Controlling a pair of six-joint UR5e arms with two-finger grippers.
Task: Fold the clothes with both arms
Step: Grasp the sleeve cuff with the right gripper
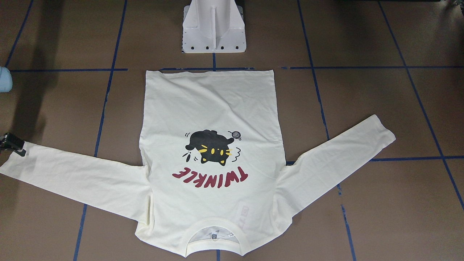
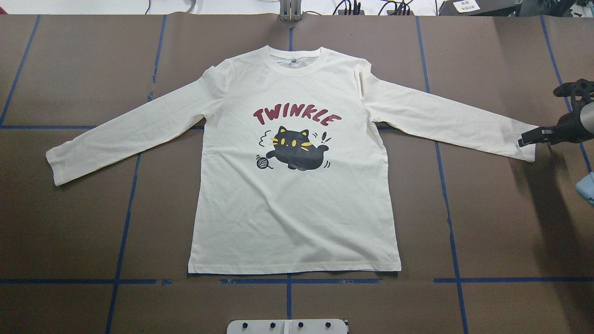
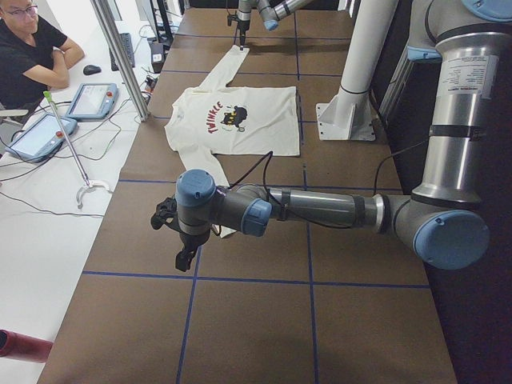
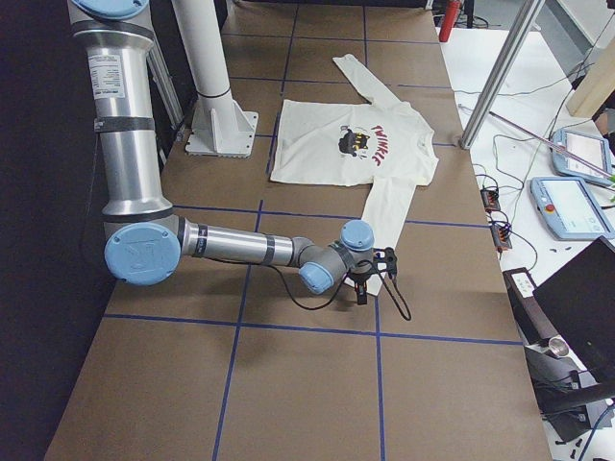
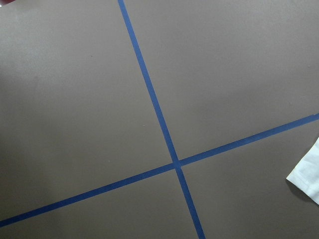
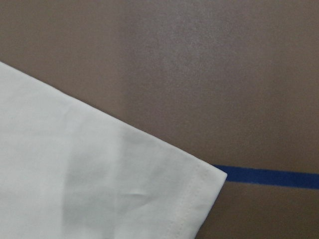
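A cream long-sleeved shirt (image 2: 297, 208) with a black cat print and "TWINKLE" lies flat, face up, with both sleeves spread; it also shows in the front-facing view (image 1: 210, 108). My right gripper (image 2: 529, 138) is at the end of the right sleeve cuff (image 6: 99, 174). Its fingers are open, and the cuff lies flat. It also shows at the front-facing view's left edge (image 1: 17, 146). My left gripper (image 3: 184, 258) hangs over bare table beyond the left sleeve cuff (image 5: 306, 177). It shows only in the left side view, so I cannot tell if it is open.
The white pedestal base (image 1: 214, 29) stands behind the shirt's hem. Blue tape lines (image 5: 164, 144) cross the brown table. An operator (image 3: 32, 48) sits at a side desk with tablets (image 3: 92, 100). A metal post (image 4: 500, 77) stands at the table's far edge.
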